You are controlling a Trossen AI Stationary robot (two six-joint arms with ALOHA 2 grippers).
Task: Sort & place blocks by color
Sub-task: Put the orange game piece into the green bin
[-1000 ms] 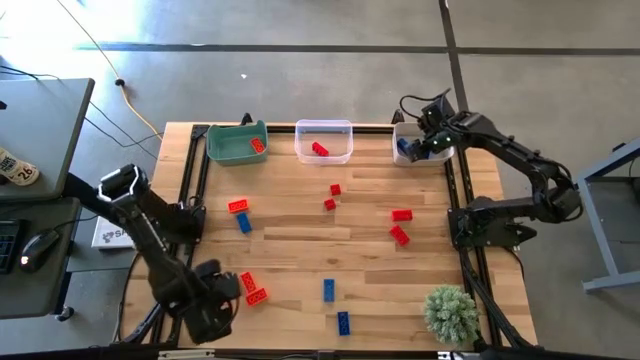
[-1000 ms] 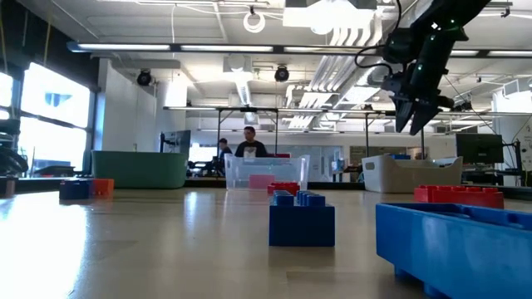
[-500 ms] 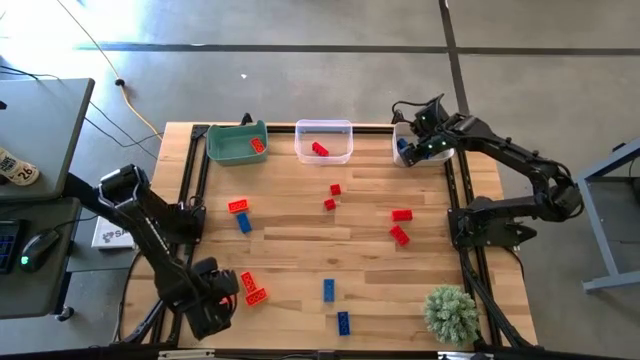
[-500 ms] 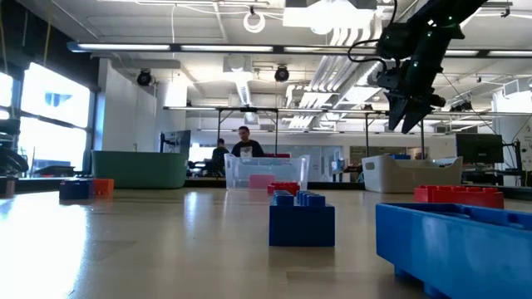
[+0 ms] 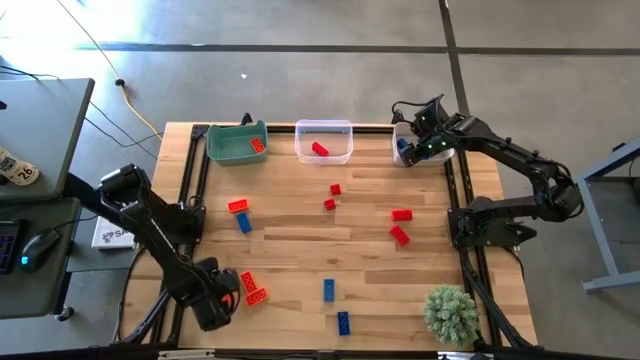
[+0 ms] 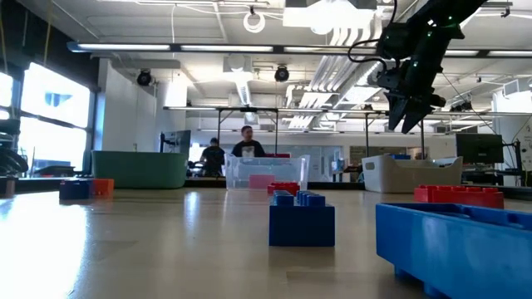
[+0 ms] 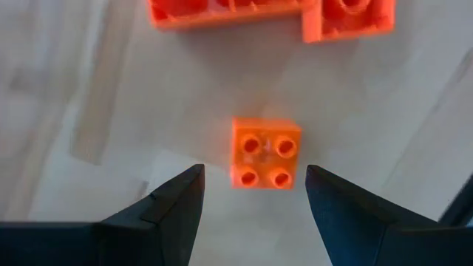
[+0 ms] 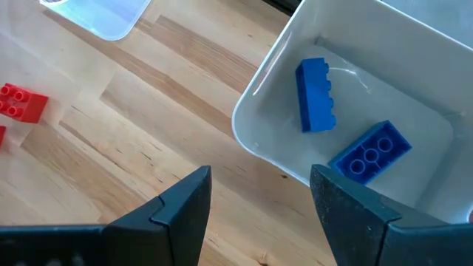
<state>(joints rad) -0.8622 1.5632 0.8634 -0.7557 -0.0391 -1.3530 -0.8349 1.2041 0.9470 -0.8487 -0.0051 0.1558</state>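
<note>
A small square orange block (image 7: 266, 154) lies studs up on the table, between the fingertips of my open left gripper (image 7: 253, 170), which points down over it without touching it. Two more orange blocks (image 5: 251, 288) lie just beyond, near the table's near left corner. My right gripper (image 8: 260, 174) hangs open and empty above the near rim of the white bin (image 8: 255, 96) at the far right, which holds two blue blocks (image 8: 316, 94). Red blocks (image 5: 400, 225), blue blocks (image 5: 328, 290) and an orange block (image 5: 237, 206) lie scattered on the table.
A green bin (image 5: 218, 146) with a red block and a clear bin (image 5: 345, 130) with a red block stand along the far edge. A small green plant (image 5: 450, 312) stands at the near right corner. People stand in the room behind the table (image 6: 243, 148).
My left gripper has come down toward the orange blocks at the near left of the table, staying open.
</note>
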